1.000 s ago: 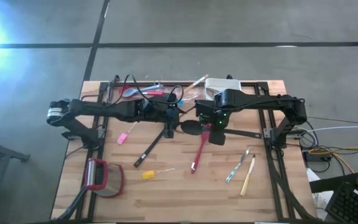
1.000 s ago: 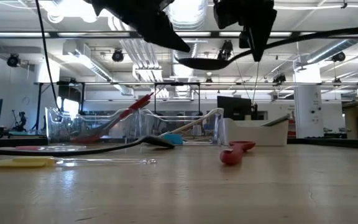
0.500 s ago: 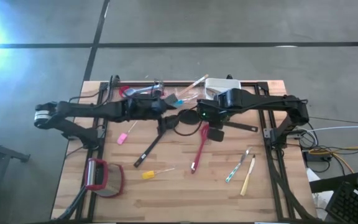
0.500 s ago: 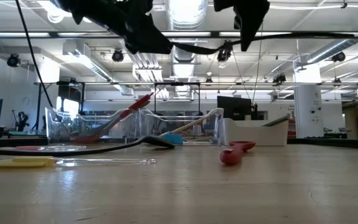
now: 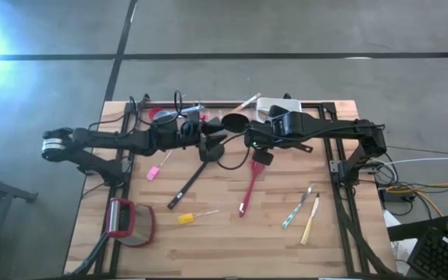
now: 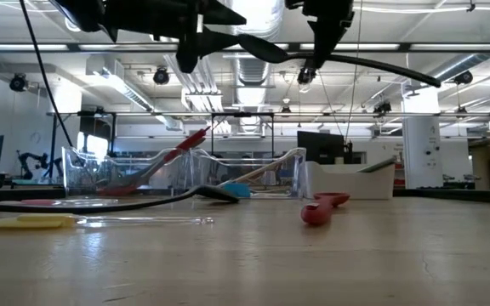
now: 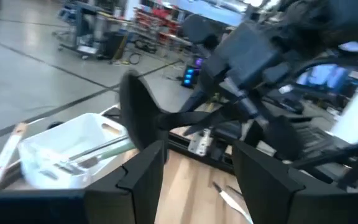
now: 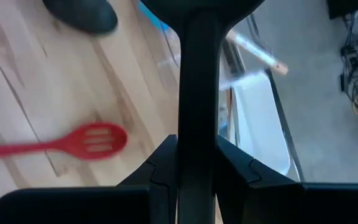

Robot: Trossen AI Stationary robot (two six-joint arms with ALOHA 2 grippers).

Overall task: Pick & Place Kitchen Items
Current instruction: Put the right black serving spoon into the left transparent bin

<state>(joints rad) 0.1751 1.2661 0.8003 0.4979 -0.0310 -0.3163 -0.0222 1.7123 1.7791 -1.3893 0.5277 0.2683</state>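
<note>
While your right gripper (image 8: 197, 146) hangs above the table just in front of the white tub (image 5: 280, 105), its fingers (image 8: 160, 171) are clamped on the handle of a black spoon (image 5: 234, 122). That spoon is lifted clear of the wood. In the low view it lies nearly level in the air, with its bowl toward the left arm and its handle sloping down on the far side of the grip. From above, the bowl sits just left of the white tub, over the edge of the clear tub (image 6: 126, 174) beside it.

Your left gripper (image 7: 197, 152) is a little farther from the white tub on that same side, also raised off the table. Its fingers (image 7: 143, 168) stand apart with nothing between them, and they point at the spoon's bowl.

Down on the table, you have a red slotted spatula (image 5: 250, 187) in front of the white tub, its head nearly under the right gripper. A second black spoon (image 5: 189, 183) lies slanted to the left of that. A pink piece (image 5: 152, 173) and a yellow piece (image 5: 187, 218) lie farther out on that side. Metal cutlery (image 5: 298, 208) and a wooden piece (image 5: 311, 219) lie side by side, well in front of the tub toward the right arm's base.
</note>
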